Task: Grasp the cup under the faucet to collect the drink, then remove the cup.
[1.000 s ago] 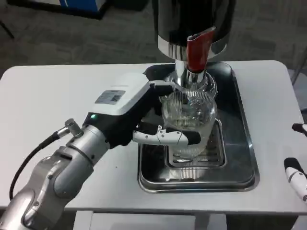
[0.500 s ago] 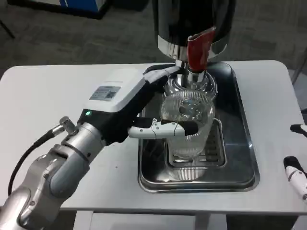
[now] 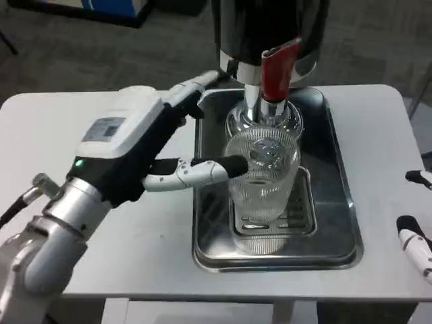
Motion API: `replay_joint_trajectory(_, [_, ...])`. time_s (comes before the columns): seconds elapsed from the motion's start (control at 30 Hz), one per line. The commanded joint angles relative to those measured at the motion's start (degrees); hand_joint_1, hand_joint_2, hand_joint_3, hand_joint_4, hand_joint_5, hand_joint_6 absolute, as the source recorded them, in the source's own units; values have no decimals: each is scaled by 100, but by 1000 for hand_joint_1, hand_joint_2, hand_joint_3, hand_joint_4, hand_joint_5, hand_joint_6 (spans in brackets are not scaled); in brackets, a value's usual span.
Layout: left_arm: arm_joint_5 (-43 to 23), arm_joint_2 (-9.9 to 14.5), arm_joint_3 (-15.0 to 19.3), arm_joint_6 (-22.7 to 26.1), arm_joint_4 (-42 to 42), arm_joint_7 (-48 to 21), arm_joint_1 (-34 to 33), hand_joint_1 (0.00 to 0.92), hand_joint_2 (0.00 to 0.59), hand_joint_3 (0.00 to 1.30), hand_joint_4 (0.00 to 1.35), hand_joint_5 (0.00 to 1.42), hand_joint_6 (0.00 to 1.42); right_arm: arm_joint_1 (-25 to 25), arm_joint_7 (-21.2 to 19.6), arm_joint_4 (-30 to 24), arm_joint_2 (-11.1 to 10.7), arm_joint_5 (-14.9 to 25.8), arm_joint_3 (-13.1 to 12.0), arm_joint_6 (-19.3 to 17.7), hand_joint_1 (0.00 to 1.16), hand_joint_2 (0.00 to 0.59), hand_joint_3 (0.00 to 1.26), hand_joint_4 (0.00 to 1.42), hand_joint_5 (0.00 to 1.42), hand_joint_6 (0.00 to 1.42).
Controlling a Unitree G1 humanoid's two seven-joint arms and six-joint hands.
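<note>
Reaching in from the left, the left hand [image 3: 128,152] has its fingers [image 3: 202,169] spread apart and released, grasping nothing. One long finger lies level with its dark tip touching, or all but touching, the left wall of the cup [image 3: 263,179]; another finger points up and away toward the left side of the dispenser [image 3: 270,34], clear of the glass. The cup is a clear ribbed tumbler, upright just right of the near fingertip, standing on the slotted grate [image 3: 300,216] of the steel tray [image 3: 344,202]. Whether any drink is in it cannot be told. Directly above the cup, beyond the fingers, hangs the faucet [image 3: 277,71] with its red lever, fixed to the shiny dark body of the dispenser. The tray sits on the white bench [image 3: 94,121], under and to the right of the fingers. Behind the fingers, the white back of the hand carries a label and a small green light, and the silver forearm runs down to the lower left. Far to the right, the right hand [image 3: 416,239] shows at the bench edge, well apart from the cup; its fingers are released.
</note>
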Motion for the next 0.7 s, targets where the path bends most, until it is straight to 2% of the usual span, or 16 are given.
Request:
replay_joint_trajectory(0.03, [-387,215,590,35,-538,12,442,16,44,524,259,460,533,28,-48,-42,-11,-27,42,48,197,504,124,0,0,0])
replay_joint_trajectory(0.13, [-597,274,918,32,-850,-19,668,42,63,759,387,552,567,22,-34,-54,-23,-34,58,68,197,504,124,0,0,0])
replay_joint_trajectory(0.17, [-678,288,1020,39,-952,-43,734,78,75,847,443,593,587,20,-31,-59,-25,-35,62,76,197,504,124,0,0,0])
replay_joint_trajectory(0.2, [-778,319,1141,49,-1088,-78,807,154,103,944,521,647,617,20,-28,-68,-23,-39,71,82,197,504,124,0,0,0])
replay_joint_trajectory(0.27, [-940,365,1328,58,-1318,-146,925,218,135,1041,618,733,686,27,-23,-86,-16,-45,90,90,198,504,121,0,0,0])
replay_joint_trajectory(0.37, [-1082,393,1465,37,-1509,-220,1036,239,145,1082,657,784,737,53,-20,-116,-9,-45,113,95,198,504,118,0,0,0])
replay_joint_trajectory(0.6, [-1191,398,1544,47,-1627,-305,1088,232,144,1067,650,805,767,127,-27,-181,-11,-30,99,106,205,502,116,0,0,0])
replay_joint_trajectory(0.7, [-1225,369,1551,64,-1637,-349,1075,261,170,1028,644,805,772,171,-29,-209,-11,-9,69,115,210,504,115,0,0,0])
